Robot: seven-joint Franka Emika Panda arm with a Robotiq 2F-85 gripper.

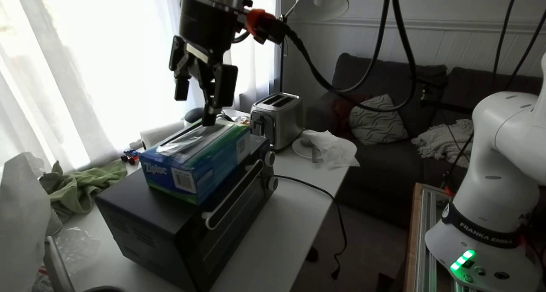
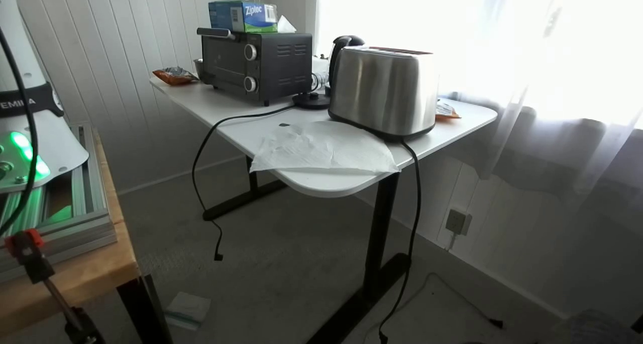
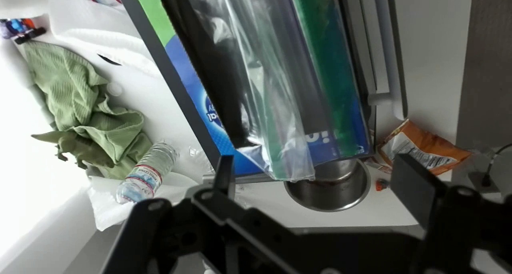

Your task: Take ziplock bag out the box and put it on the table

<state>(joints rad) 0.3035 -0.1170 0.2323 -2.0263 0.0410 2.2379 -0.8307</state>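
Observation:
The blue and green Ziploc box [image 1: 217, 164] lies on top of the black toaster oven [image 1: 140, 215]; it also shows in an exterior view [image 2: 221, 15] and the wrist view [image 3: 240, 162]. Clear ziplock bags [image 3: 260, 90] poke out of the box's open slot, with one end hanging over the box edge. The bag plastic also shows in an exterior view [image 1: 187, 143]. My gripper [image 1: 195, 104] is open and empty above the box. In the wrist view the spread fingers [image 3: 318, 178] are apart from the bag. The white table [image 1: 290, 211] stands under the oven.
A steel toaster [image 1: 277, 117] and a white sheet are beyond the oven. A metal pot [image 3: 332, 190], an orange snack bag [image 3: 428, 148], a water bottle [image 3: 146, 174] and a green cloth [image 3: 84, 94] lie around it. A cord [image 1: 324, 192] hangs off the table.

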